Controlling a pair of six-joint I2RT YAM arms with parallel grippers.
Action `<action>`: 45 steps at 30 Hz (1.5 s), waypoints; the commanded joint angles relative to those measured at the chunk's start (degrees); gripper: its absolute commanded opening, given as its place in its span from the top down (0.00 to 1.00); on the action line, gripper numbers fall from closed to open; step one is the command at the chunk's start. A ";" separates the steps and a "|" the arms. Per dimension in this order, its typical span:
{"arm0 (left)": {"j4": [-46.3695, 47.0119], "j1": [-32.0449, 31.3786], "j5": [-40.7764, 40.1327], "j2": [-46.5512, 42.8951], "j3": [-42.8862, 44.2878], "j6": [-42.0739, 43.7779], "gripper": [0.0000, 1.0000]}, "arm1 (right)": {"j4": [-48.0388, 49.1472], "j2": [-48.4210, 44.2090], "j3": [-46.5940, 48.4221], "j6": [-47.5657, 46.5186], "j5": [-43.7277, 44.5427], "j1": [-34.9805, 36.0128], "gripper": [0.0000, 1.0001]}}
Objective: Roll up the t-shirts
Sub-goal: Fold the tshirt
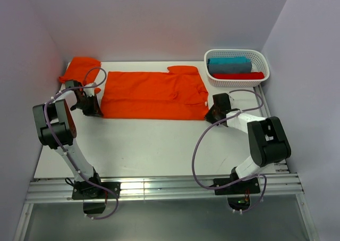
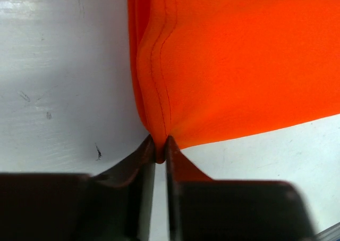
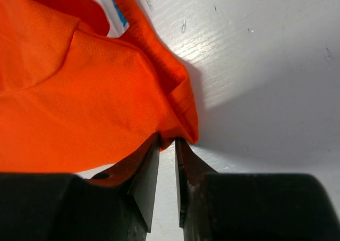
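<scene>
The folded orange t-shirt (image 1: 154,94) lies flat toward 12 o'clock on the surface (image 1: 159,145). The left gripper (image 2: 159,145) is clamped on its 8 o'clock corner and the right gripper (image 3: 168,141) on its 4 o'clock corner, evidently to keep the edge level for rolling.

Matt fine-knit orange cloth t-shirt (image 1: 154,94); glossy, scuffed white table (image 1: 159,145); white plastic lattice basket (image 1: 236,82)

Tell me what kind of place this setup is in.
Probably a robot laundry-folding test cell, not a home: a white tabletop boxed in by plain pale walls, two arms bolted to an aluminium rail, and a white plastic lattice basket of rolled garments.
</scene>
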 commanded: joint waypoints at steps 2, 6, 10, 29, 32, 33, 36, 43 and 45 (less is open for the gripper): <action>-0.01 -0.74 -1.69 0.13 1.11 0.25 0.93 | -1.37 0.66 2.87 -0.86 1.27 -0.48 0.81; -0.44 -1.01 -2.05 -1.80 -0.29 1.22 1.00 | -1.63 -2.15 1.02 -0.51 1.53 -0.48 0.94; -1.41 -0.92 -4.24 -5.58 -2.14 3.76 1.00 | -4.26 -8.02 -1.61 -0.86 2.06 -0.48 0.98; -8.35 2.33 -9.17 -26.49 -22.95 17.11 1.00 | -24.56 -39.23 -15.85 10.55 6.97 12.60 1.00; -9.23 2.68 -9.61 -28.69 -25.07 18.26 1.00 | -27.73 -43.28 -17.26 15.30 8.73 18.23 1.00; -10.37 2.86 -9.52 -29.83 -25.43 19.05 1.00 | -29.65 -44.85 -17.70 17.74 9.35 19.64 1.00; -11.78 2.95 -9.43 -31.59 -26.48 20.20 0.93 | -31.24 -47.32 -19.45 20.57 10.15 23.69 0.94; -17.12 4.09 -8.73 -35.11 -20.17 21.60 0.49 | -35.55 -49.71 -15.96 20.23 14.01 25.45 0.57; -19.16 4.18 -7.33 -34.59 -15.87 22.31 0.43 | -37.91 -47.25 -12.02 18.92 15.41 25.45 0.51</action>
